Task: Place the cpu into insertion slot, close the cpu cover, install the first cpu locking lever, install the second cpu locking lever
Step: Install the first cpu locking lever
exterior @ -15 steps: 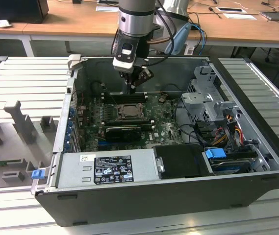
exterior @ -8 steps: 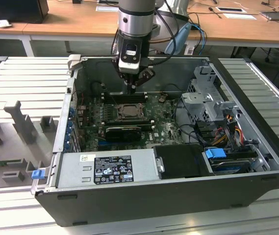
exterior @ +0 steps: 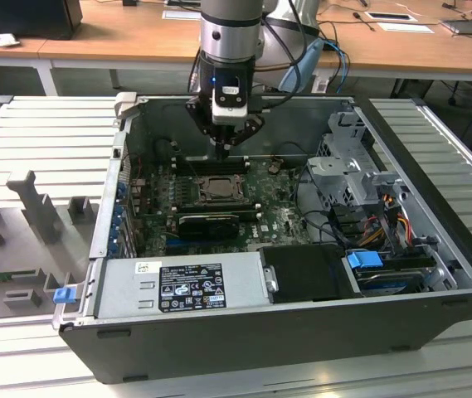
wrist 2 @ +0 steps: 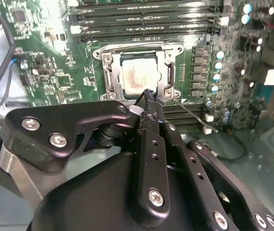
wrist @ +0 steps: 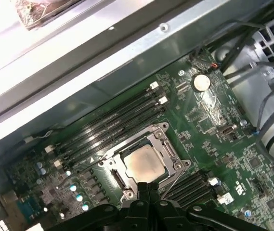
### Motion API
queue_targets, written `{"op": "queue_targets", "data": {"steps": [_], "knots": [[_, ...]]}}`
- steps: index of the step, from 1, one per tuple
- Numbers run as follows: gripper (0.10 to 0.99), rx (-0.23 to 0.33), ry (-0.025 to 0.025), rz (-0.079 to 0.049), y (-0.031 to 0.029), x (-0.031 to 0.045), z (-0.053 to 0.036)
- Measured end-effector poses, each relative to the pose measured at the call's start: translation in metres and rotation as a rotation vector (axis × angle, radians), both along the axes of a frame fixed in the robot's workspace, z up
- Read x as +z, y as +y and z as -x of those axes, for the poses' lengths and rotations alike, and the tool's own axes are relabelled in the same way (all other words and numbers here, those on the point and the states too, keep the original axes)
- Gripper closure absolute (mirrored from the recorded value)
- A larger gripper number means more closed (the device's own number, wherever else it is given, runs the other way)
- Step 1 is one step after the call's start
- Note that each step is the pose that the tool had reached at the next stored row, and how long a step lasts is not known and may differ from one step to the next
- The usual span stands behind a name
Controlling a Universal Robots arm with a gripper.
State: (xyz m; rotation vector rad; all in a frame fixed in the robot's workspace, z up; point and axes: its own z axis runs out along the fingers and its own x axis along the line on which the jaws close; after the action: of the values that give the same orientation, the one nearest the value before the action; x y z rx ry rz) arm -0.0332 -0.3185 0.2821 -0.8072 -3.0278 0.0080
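Observation:
The cpu (wrist 2: 136,77) (wrist: 144,163) lies flat in the insertion slot (exterior: 217,189) on the green motherboard, its pale metal top showing. Around it lies the cpu cover (wrist 2: 107,72) (wrist: 163,144), flat, its window framing the chip. A thin metal locking lever (wrist 2: 190,114) sticks out slantwise from the socket's corner over the memory slots. My gripper (wrist 2: 149,95) (wrist: 147,186) (exterior: 222,148) is shut with nothing held. Its tips hover well above the socket.
Long black memory slots (wrist: 112,122) flank the socket on two sides. A long black card (exterior: 209,222) lies nearer the exterior camera than the socket. The power supply (exterior: 182,286), drive cage (exterior: 352,166), cables (exterior: 377,224) and case walls (exterior: 128,124) hem in the board.

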Motion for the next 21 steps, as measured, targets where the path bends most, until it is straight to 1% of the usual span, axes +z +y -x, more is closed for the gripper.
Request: {"op": "queue_targets", "data": {"steps": [2, 4, 6, 7, 16, 21], "knots": [[0.98, 0.073, 0.0, 0.0, 0.0, 0.0, 0.0], [0.98, 0.11, 0.0, 0.0, 0.0, -0.0001, 0.0], [0.98, 0.132, 0.0, 0.0, 0.0, -0.0001, 0.0], [0.98, 0.152, 0.0, 0.0, 0.0, -0.0001, 0.0], [0.98, 0.241, -0.0001, 0.0, 0.0, -0.0001, 0.0], [0.98, 0.269, 0.0, 0.0, 0.0, 0.0, 0.0]]}}
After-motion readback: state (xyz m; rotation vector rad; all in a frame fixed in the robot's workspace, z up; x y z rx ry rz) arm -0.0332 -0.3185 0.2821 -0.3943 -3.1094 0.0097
